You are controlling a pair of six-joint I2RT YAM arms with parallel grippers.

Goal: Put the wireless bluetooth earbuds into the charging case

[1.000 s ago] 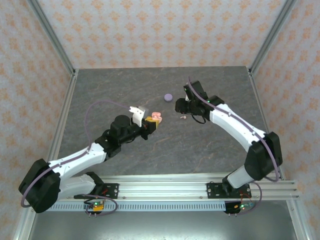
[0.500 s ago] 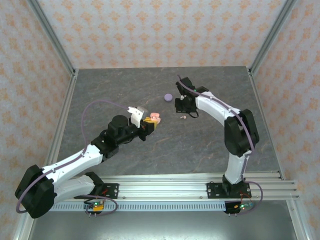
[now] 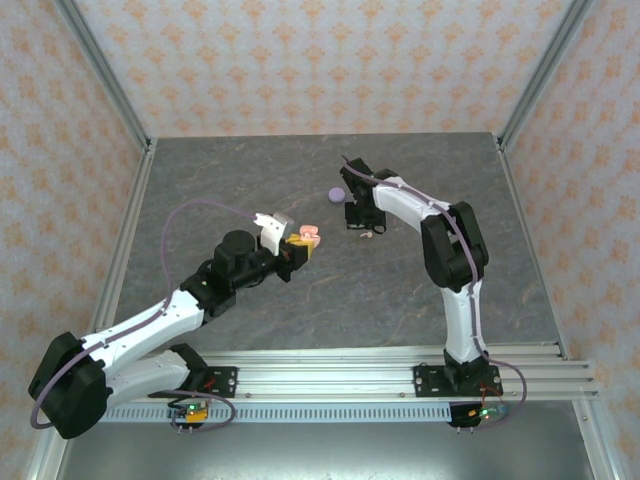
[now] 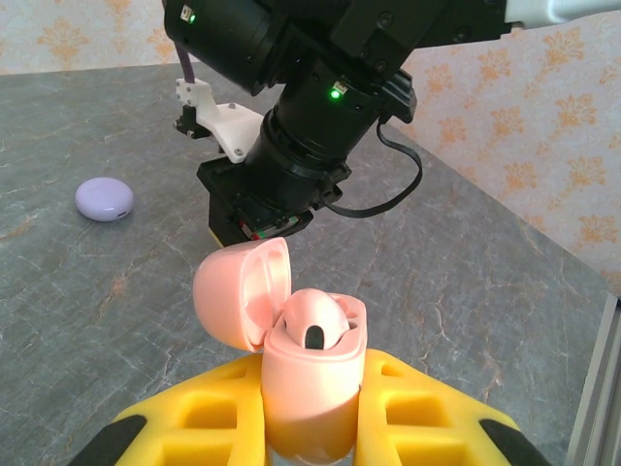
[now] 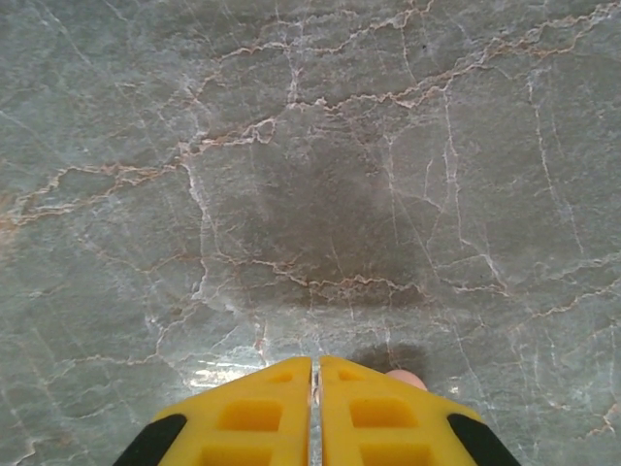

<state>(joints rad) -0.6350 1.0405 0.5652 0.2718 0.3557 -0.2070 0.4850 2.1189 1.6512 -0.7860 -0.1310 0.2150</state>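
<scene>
A pink charging case (image 4: 310, 374) with its lid hinged open stands upright between my left gripper's (image 4: 310, 367) yellow fingers, which are shut on it. One pinkish earbud (image 4: 312, 320) sits in the case. In the top view this case (image 3: 306, 238) is held just above the table's middle. My right gripper (image 5: 315, 362) points down at the table with its fingers shut and nothing between them. A second pinkish earbud (image 5: 407, 379) peeks out from behind its right finger. From above, that earbud (image 3: 368, 234) lies on the table just below the right gripper (image 3: 361, 220).
A pale purple closed case (image 3: 337, 194) lies on the grey marble table (image 3: 300, 170), up and left of the right gripper; the left wrist view shows it too (image 4: 105, 198). The right arm's wrist (image 4: 310, 136) hangs close behind the pink case.
My right gripper has closed and shifted left, to just above the loose earbud. The left arm with the pink case has stayed nearly still.
</scene>
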